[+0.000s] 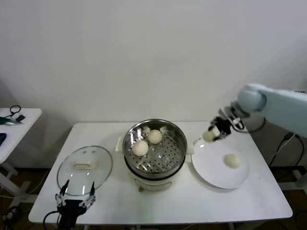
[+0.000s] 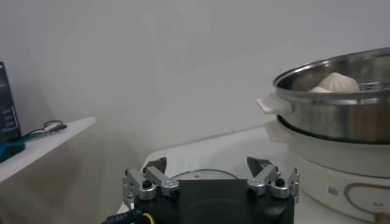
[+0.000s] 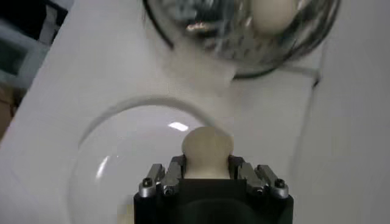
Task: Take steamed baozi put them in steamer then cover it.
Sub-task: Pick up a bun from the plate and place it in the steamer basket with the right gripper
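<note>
The right claw [image 1: 214, 132] is clenched on a bun [image 1: 209, 136], holding it in the air above the far left edge of the white plate [image 1: 211, 167], between the plate and the steamer [image 1: 154, 148]. In the right wrist view that bun [image 3: 207, 149] sits squeezed between the two fingers [image 3: 174, 172], with the plate below it and the steamer further on. A second bun [image 1: 233, 160] lies on the plate, toward its right side, well apart from the claw. Two more buns [image 1: 140, 148] [image 1: 154, 136] rest inside the steamer, on the left and far part of its perforated floor; the near and right part of the floor is bare. The steamer stands mid-tabletop [image 1: 192, 201], the plate just beside it on the right.

The glass lid [image 1: 84, 168] lies flat on the tabletop left of the steamer, near the front left edge. The left claw [image 1: 75, 199] hangs released just in front of the lid, at the tabletop's front edge, its fingers spread wide.
</note>
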`<action>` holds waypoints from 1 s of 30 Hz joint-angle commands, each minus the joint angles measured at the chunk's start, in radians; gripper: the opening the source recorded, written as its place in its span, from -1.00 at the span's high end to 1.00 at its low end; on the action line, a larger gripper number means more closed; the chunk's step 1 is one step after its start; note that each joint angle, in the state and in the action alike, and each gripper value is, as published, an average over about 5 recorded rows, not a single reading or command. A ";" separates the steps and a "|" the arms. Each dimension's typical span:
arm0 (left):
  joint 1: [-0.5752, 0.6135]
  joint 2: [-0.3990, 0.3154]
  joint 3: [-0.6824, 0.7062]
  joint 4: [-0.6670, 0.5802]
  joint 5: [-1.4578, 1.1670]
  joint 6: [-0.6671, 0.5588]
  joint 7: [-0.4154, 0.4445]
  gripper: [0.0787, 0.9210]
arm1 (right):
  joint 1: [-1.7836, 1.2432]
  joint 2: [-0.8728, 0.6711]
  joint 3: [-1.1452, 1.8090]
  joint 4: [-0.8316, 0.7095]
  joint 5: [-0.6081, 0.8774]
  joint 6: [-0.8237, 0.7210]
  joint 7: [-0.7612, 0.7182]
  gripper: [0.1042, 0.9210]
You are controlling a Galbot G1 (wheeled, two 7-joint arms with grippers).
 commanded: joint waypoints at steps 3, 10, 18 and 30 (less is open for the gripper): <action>0.002 0.000 0.000 -0.001 0.001 -0.002 -0.001 -0.77 | 0.247 0.253 -0.047 0.373 -0.158 0.194 0.078 0.05; 0.007 -0.006 -0.003 -0.008 -0.003 -0.008 -0.003 -0.77 | 0.015 0.318 -0.060 0.403 -0.330 0.153 0.143 0.05; 0.002 -0.009 -0.021 -0.013 -0.014 -0.007 -0.003 -0.77 | -0.126 0.359 -0.082 0.299 -0.463 0.136 0.202 0.06; -0.009 -0.014 -0.023 -0.004 -0.020 -0.005 -0.003 -0.77 | -0.224 0.395 -0.071 0.175 -0.530 0.139 0.242 0.05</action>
